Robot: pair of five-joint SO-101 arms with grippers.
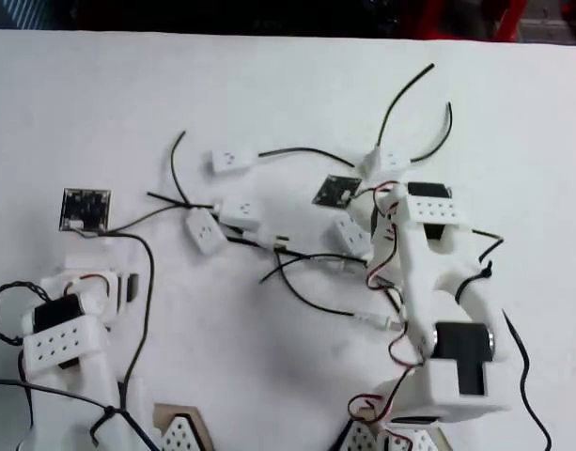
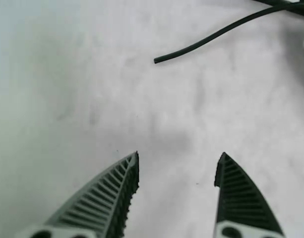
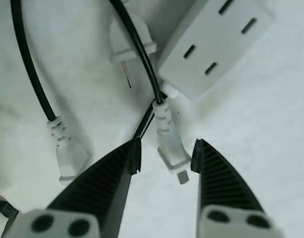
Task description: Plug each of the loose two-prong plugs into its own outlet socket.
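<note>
right gripper [image 3: 167, 146] is released, fingers spread, low over the table [image 3: 271, 129]. My landmark is the white outlet block [image 3: 216, 44] ahead of it.

- first plug [image 3: 170, 151] lies just beside the block's near corner. Its cord end points toward the block and its prongs point away. It sits between the spread fingers and isn't clamped; I can't tell if either pad touches it.
- second plug [image 3: 129, 47] lies just beside the block's edge. One prong shows and a black cable [image 3: 142, 54] crosses over it.
- third plug [image 3: 67, 156] is farther from the block, past the gripper finger on that side, on its own cord.
- Both slot pairs I can see on the block's face are unoccupied.

Overhead there are several blocks in the cable tangle, and I can't tell for sure which one is my landmark. right arm [image 1: 438, 282] stands over that cluster, and a small black board [image 1: 337, 191] lies near it.

left arm [image 1: 67, 329] is well apart from the block, off past the tangle. left gripper [image 2: 179, 157] is also released, fingers apart above bare tabletop, with a loose cable end [image 2: 156, 60] ahead of it.
</note>
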